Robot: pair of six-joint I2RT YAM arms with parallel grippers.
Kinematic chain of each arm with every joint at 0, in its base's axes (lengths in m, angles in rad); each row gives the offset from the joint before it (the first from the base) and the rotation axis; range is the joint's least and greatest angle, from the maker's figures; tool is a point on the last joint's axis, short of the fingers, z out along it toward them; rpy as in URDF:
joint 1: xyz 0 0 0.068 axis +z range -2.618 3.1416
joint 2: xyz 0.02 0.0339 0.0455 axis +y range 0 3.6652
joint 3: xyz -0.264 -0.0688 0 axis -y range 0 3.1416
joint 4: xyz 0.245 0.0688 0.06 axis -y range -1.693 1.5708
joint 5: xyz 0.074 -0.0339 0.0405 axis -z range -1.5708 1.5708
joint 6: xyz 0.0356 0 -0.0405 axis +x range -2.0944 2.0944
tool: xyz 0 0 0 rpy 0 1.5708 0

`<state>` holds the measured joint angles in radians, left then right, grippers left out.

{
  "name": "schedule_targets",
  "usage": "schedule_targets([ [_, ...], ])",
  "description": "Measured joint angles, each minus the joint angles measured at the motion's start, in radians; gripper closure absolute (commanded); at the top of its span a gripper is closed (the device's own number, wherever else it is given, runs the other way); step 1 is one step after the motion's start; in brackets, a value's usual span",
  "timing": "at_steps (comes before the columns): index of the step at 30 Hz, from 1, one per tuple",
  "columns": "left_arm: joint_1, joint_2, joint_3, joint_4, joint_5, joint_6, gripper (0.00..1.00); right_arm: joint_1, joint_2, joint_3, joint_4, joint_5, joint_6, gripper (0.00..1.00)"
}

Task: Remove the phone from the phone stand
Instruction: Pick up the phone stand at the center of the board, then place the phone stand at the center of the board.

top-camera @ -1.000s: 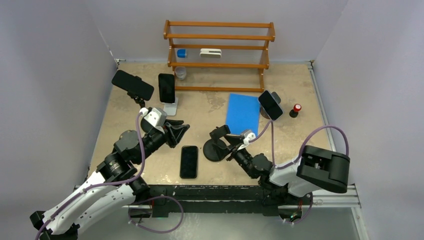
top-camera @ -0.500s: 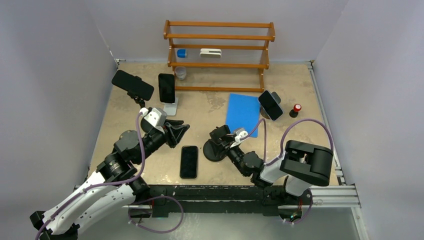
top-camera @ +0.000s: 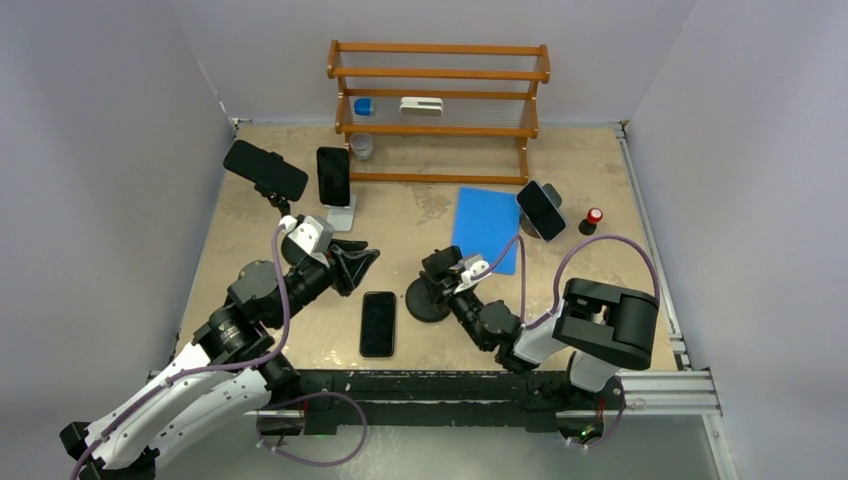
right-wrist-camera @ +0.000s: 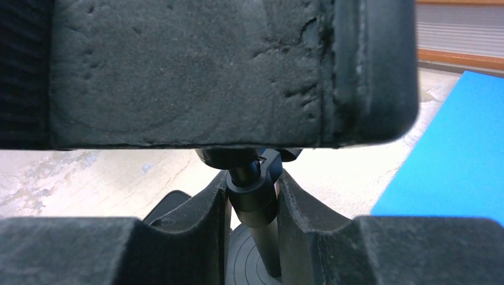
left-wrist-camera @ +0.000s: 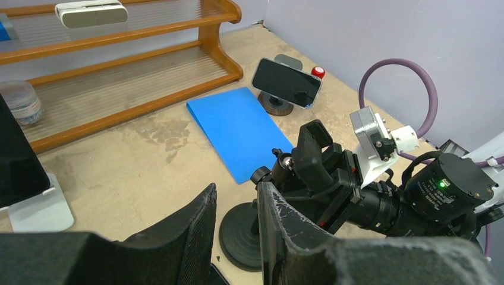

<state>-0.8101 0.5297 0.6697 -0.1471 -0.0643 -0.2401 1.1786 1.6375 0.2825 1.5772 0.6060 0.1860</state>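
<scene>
A black phone [top-camera: 378,323] lies flat on the table, just left of an empty black phone stand with a round base [top-camera: 424,303]. My right gripper [top-camera: 448,271] reaches in low from the right. In the right wrist view its fingers [right-wrist-camera: 211,208] press on both sides of the stand's stem [right-wrist-camera: 264,243], under the stand's black holder head [right-wrist-camera: 208,71]. My left gripper [top-camera: 362,262] hovers left of the stand and above the phone's far end. Its fingers [left-wrist-camera: 178,228] stand a little apart with nothing between them, and the stand's base [left-wrist-camera: 241,234] shows beyond.
Three other phones sit on stands: one at far left [top-camera: 265,170], one on a white stand [top-camera: 334,176], one at right [top-camera: 541,210]. A blue mat [top-camera: 485,228] lies behind the right gripper, a red-capped object [top-camera: 593,218] beside it. A wooden rack [top-camera: 437,125] lines the back.
The right arm has slid left and its jaws have closed from wide open onto the stand's stem. The left arm and the flat phone have not moved.
</scene>
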Motion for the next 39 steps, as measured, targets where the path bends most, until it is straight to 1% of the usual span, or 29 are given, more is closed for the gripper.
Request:
schedule_targets([
  [2, 0.000, -0.001, 0.000, 0.000, 0.001, 0.000, 0.71, 0.000, -0.002, 0.003, -0.002, 0.005, -0.016, 1.00],
  [6, 0.000, -0.004, 0.000, 0.000, 0.002, 0.000, 0.71, 0.001, -0.033, 0.004, -0.035, 0.007, -0.038, 1.00],
  [16, 0.000, -0.014, 0.000, -0.001, 0.004, 0.000, 0.71, 0.000, -0.228, 0.057, -0.194, 0.034, -0.094, 1.00],
  [22, 0.000, -0.023, 0.000, -0.004, 0.003, 0.000, 0.71, -0.008, -0.241, 0.149, -0.261, 0.035, -0.130, 1.00],
  [26, 0.000, -0.033, 0.000, -0.004, -0.004, -0.001, 0.71, -0.058, -0.203, 0.226, -0.277, 0.028, -0.142, 1.00],
  [28, 0.000, -0.038, 0.000, -0.004, -0.010, -0.001, 0.71, -0.114, -0.152, 0.301, -0.304, 0.019, -0.140, 1.00],
  [29, 0.000, -0.039, 0.000, -0.004, -0.012, -0.002, 0.71, -0.137, -0.144, 0.312, -0.309, 0.019, -0.137, 1.00],
  [32, 0.000, -0.039, 0.000, -0.005, -0.019, -0.002, 0.71, -0.213, -0.050, 0.418, -0.332, 0.013, -0.135, 1.00],
  [35, 0.000, -0.038, 0.000, -0.005, -0.020, -0.002, 0.71, -0.263, 0.064, 0.544, -0.369, 0.014, -0.134, 1.00],
  [39, 0.000, -0.037, 0.000, -0.005, -0.020, -0.002, 0.71, -0.301, 0.203, 0.679, -0.404, 0.013, -0.121, 1.00],
])
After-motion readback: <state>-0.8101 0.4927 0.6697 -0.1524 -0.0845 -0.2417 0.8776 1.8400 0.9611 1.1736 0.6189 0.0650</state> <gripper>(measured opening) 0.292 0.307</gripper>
